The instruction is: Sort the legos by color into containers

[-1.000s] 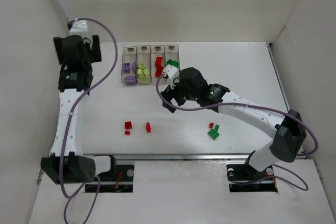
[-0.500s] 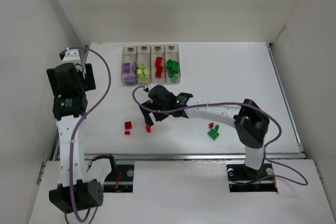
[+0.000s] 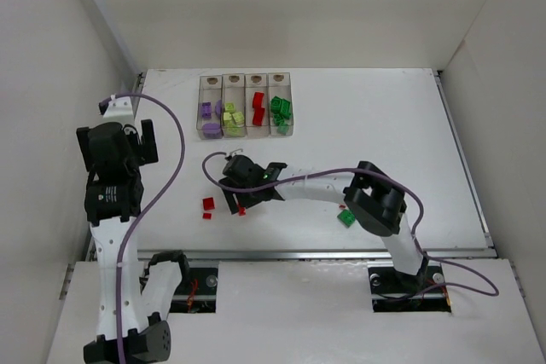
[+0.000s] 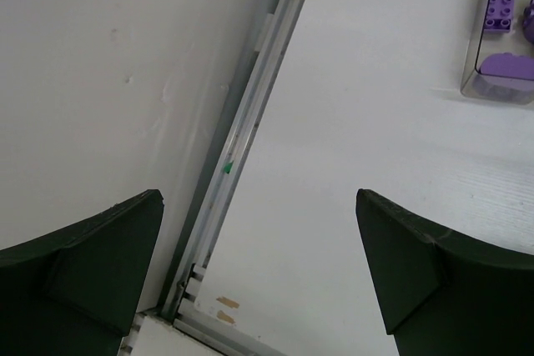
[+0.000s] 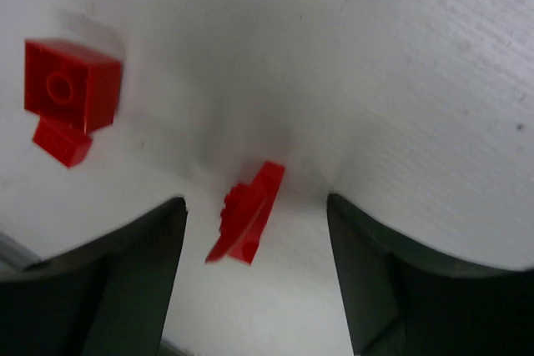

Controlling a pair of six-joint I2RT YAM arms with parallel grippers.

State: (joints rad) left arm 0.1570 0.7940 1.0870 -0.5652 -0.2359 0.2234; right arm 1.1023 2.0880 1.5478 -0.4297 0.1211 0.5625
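Legos (image 3: 232, 117) mostly lie sorted in the containers (image 3: 211, 83) at the far side of the table (image 3: 384, 125), with a few loose near the front. The right gripper (image 3: 240, 203) has swung from the green bin (image 3: 280, 79) down to a red lego (image 5: 248, 223) lying on its edge. Its jaws straddle it, narrowing, with bare table on both sides, so nothing is grasped yet. The left gripper (image 4: 259, 206) has drifted toward the front along the left edge, spread wide and empty. A red pick looks to be starting.

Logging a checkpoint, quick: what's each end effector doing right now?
Left end effector: open, empty.
Right end effector: open, straddling a red lego, not gripping.
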